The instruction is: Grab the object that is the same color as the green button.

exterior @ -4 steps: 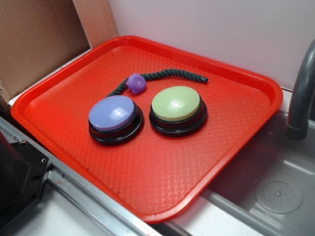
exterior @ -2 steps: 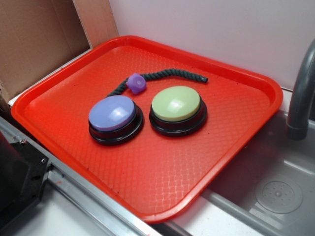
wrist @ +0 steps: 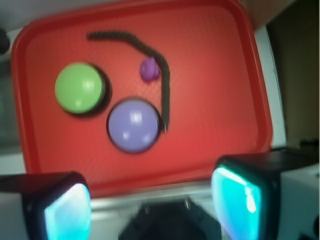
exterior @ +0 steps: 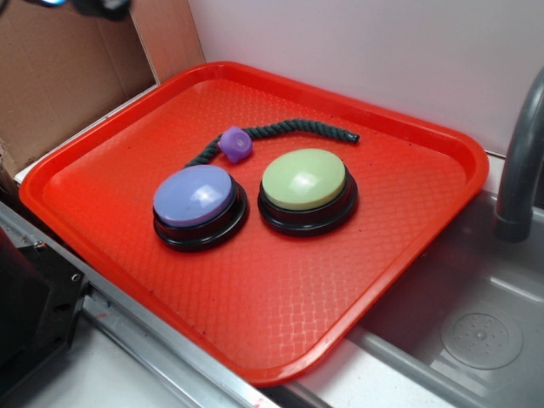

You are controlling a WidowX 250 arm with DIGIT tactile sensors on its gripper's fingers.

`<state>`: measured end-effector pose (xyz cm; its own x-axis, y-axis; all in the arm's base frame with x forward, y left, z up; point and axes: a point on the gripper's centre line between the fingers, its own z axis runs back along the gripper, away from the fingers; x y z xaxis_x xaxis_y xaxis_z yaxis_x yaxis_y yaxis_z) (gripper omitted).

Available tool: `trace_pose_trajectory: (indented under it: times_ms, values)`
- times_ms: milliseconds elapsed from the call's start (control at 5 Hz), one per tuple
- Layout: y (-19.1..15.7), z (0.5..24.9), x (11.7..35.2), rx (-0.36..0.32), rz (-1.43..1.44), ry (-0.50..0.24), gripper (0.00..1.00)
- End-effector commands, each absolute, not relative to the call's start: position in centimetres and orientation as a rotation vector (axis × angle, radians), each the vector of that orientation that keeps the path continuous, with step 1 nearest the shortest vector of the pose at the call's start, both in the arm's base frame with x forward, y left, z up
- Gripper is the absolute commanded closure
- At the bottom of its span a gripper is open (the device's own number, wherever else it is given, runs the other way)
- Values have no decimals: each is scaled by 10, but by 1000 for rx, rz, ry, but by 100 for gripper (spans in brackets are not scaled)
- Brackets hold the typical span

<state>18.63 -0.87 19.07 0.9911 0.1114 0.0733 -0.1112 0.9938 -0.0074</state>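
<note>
A dark green twisted rope (exterior: 297, 128) lies on the red tray (exterior: 280, 297) behind the two buttons. It also shows in the wrist view (wrist: 155, 60), curving past a small purple knob (wrist: 149, 69). The green button (exterior: 303, 180) with a pale yellow-green dome stands right of the purple-topped button (exterior: 195, 197); in the wrist view the green button (wrist: 79, 87) is on the left. My gripper (wrist: 150, 205) hangs high above the tray's near edge, open and empty, its teal pads (wrist: 235, 200) wide apart. In the exterior view only a dark bit of the gripper (exterior: 98, 7) shows at the top left.
The purple knob (exterior: 235, 144) rests on the rope near its left part. A cardboard wall (exterior: 59, 76) stands at the left. A grey faucet (exterior: 518, 170) and a metal sink (exterior: 476, 331) lie to the right. A black mount (exterior: 34, 314) sits at the front left.
A dark part of the arm has come into the exterior view at the top left corner. The rope, knob and buttons have not moved.
</note>
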Motion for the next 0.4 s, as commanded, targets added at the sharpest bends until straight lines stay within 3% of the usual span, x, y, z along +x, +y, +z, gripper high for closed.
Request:
trace_pose_trajectory:
  times_ms: [0, 200]
  values:
    - [1, 133, 268, 119, 113, -125, 0]
    - [2, 102, 297, 162, 108, -169, 0]
